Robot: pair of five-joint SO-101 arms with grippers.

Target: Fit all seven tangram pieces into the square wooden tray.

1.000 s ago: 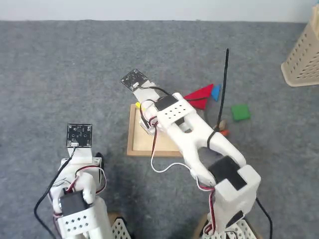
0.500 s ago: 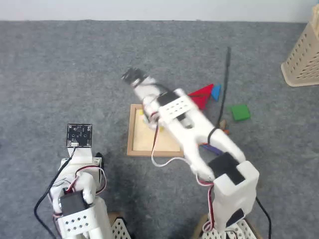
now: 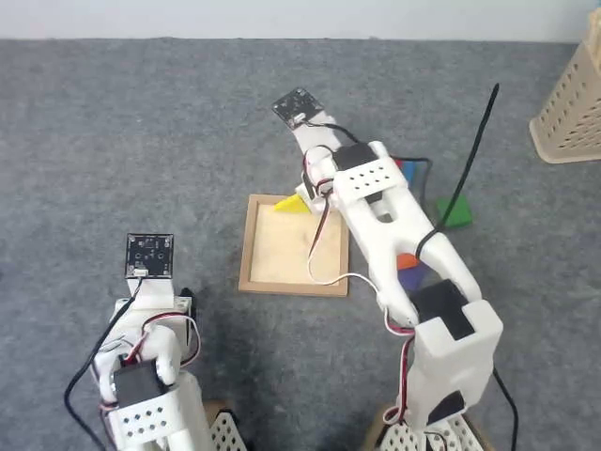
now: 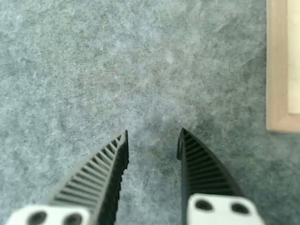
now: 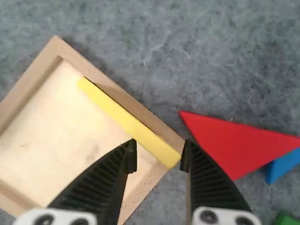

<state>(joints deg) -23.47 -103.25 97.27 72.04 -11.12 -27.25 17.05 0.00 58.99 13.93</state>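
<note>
Square wooden tray (image 3: 282,258) sits near the middle of the grey desk (image 3: 113,122), with one yellow piece (image 5: 126,122) lying along its 12 o'clock rim. Outside, near the tray's 2 o'clock corner, a red triangle (image 5: 234,145) lies just beside a blue piece (image 5: 281,164). A green piece (image 3: 457,211) and an orange piece (image 3: 407,262) lie toward 3 o'clock. The right end effector (image 5: 158,150) hangs over one end of the yellow piece, fingers apart. The left end effector (image 4: 152,140), fingers also apart, is over bare desk at the tray's 8 o'clock.
</note>
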